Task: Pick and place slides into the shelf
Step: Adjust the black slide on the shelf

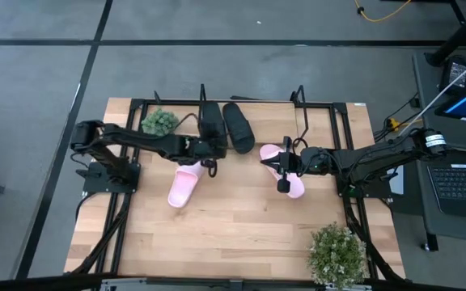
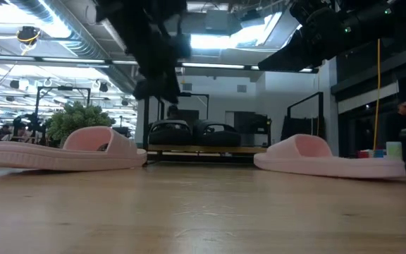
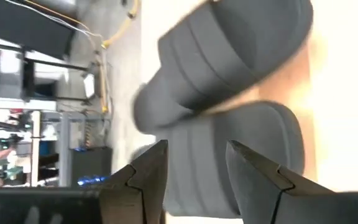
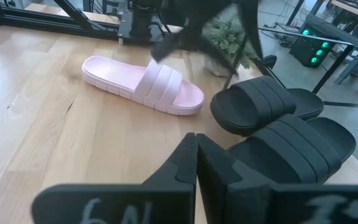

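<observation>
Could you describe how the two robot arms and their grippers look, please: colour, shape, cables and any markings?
Both arms are dark, almost black, built of jointed segments with thin black cables running along them. The left gripper has two dark grey fingers that taper to angular, wedge-like tips. The right gripper has the same matte dark fingers; pale handwritten characters, too blurred to read, mark the body below them. From above, the right gripper looks equally black.

Shelf wires (image 2: pixel 203 147) too thin to resolve behind the blurred left arm (image 2: pixel 154 49), top cut off.
</observation>
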Tool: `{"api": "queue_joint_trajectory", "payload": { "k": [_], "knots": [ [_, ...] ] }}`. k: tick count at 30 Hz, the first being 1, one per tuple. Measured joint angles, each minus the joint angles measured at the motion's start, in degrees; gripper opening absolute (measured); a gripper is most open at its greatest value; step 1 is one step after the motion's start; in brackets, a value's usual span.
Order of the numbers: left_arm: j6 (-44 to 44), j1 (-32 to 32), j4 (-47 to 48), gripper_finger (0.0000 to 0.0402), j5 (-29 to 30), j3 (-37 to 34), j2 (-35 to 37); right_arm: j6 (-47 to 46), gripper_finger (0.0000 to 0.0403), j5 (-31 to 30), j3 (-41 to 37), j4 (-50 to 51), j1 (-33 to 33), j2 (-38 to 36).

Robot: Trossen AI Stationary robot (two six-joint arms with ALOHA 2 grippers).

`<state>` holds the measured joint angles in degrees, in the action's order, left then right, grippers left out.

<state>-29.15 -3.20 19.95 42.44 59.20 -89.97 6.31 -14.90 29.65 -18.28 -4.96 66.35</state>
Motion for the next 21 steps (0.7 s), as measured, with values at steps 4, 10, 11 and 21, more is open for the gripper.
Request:
{"api": "queue_joint_trajectory", "payload": {
  "k": [4,10,11,21],
  "knots": [
    [1.30,1.76,0.18,0.0155,0.62,0.00,5.48,-0.01,0.0010,0.00,0.00,0.00,-0.01,0.00],
    [9.44,3.65,2.74,0.0155,2.16,0.00,13.12,-4.75,0.0010,-2.19,0.00,2.65,0.19,0.00],
    [10.37,3.83,4.08,0.0155,2.19,0.00,14.08,-5.16,0.0010,-3.68,0.00,3.30,0.32,0.00],
    [15.33,7.56,3.60,0.0155,3.61,-5.12,19.73,-6.30,0.0005,-9.46,0.57,4.72,2.91,0.00]
  ]
}}
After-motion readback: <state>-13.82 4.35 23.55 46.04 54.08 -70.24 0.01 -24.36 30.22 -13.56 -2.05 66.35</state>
